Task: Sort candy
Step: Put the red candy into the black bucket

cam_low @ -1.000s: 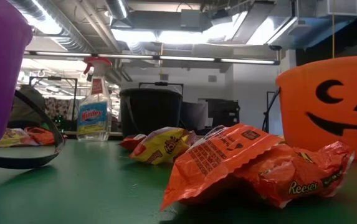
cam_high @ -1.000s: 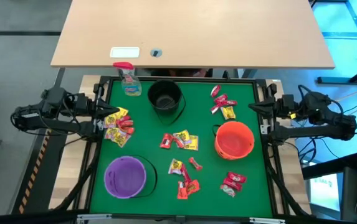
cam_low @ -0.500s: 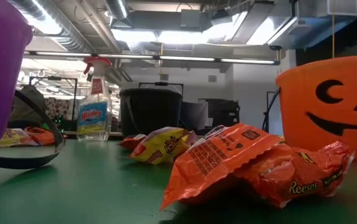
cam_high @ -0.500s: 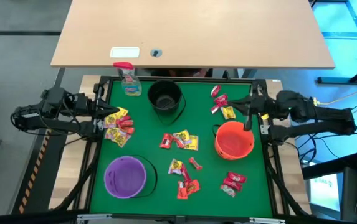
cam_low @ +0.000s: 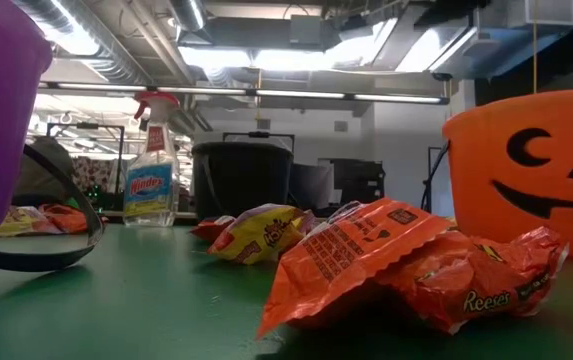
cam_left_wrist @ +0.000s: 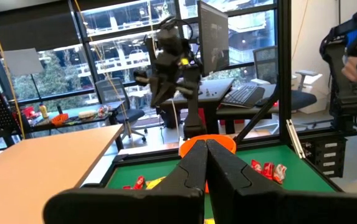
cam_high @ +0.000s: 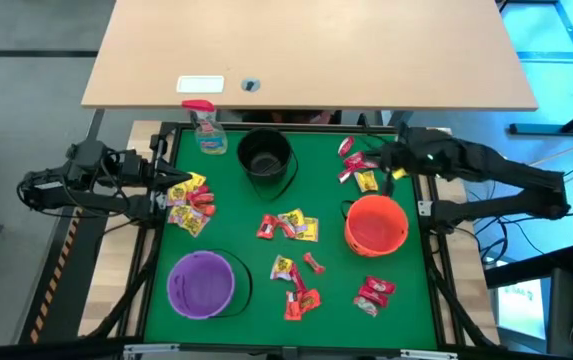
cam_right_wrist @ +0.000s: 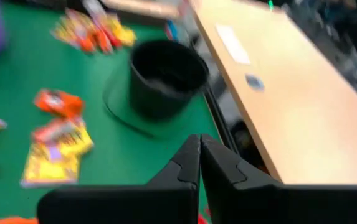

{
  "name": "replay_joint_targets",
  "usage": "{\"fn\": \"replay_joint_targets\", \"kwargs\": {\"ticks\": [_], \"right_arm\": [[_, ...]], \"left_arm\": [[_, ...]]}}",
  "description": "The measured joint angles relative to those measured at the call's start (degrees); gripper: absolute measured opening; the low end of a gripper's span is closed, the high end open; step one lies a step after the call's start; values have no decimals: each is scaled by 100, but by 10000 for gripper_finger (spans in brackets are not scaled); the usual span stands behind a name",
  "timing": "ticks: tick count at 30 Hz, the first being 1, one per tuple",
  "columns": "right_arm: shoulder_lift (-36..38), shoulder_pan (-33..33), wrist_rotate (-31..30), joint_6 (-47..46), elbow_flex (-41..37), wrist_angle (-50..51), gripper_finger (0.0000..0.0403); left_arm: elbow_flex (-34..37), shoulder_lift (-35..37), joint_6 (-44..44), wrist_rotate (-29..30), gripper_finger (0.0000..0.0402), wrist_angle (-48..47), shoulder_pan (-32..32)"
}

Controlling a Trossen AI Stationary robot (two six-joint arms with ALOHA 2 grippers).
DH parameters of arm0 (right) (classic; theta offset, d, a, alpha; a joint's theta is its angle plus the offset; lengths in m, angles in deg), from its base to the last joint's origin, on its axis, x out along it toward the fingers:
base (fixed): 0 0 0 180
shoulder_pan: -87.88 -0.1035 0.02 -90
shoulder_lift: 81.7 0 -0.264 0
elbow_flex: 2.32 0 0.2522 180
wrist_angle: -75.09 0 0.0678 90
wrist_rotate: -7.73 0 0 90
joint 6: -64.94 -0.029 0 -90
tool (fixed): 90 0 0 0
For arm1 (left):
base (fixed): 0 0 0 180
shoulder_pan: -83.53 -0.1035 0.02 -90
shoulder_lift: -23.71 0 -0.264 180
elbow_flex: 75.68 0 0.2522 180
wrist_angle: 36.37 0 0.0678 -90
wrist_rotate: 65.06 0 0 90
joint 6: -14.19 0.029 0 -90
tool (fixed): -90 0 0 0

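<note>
Hovering over far-right candy (cam_high: pixel 358 166), right hand (cam_high: pixel 384 160) shut, empty, seen at top edge of low view

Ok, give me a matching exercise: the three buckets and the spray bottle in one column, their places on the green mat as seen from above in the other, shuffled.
Things:
1. black bucket
2. purple bucket
3. orange bucket
4. spray bottle

Places on the green mat, high view:
A. near left corner
B. far left corner
C. right side, about midway
D. far edge, just right of the bottle

Pairs: 1-D, 2-A, 3-C, 4-B
</note>
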Motion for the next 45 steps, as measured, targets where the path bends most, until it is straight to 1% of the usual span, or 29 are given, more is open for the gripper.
{"fn": "replay_joint_targets", "kwargs": {"ticks": [4, 12, 14, 16, 23, 27, 31, 34, 38, 45], "right_arm": [[-258, 639, 317, 2, -7, 201, 12], [-820, 1617, 330, 166, -9, 669, 13], [-962, 1779, 328, 203, -9, 696, 24], [-1078, 1878, 328, 312, -11, 697, 44], [-1163, 1942, 335, 332, -13, 754, 145], [-1175, 1942, 480, 309, -13, 785, 178], [-1300, 1942, 483, 24, -13, 807, 186], [-1419, 1942, 632, -22, -13, 807, 186], [-1749, 1942, 829, -37, -13, 867, 186], [-2268, 1942, 822, -299, -13, 810, 186]], "left_arm": [[0, 0, 0, 0, 0, 0, 1], [0, 0, 0, 0, 0, 2, 0], [0, 0, 0, 0, 0, 0, 1], [0, 0, 0, 0, 0, 2, -1], [0, 0, 0, 0, 0, 2, 1], [0, 0, 0, 0, 0, 4, 0], [0, 0, 0, 0, 0, 4, -1], [0, 0, -85, 0, 0, 7, 0], [0, 0, -199, 0, 0, 9, -1], [0, 0, -197, 0, 0, 8, 1]]}}
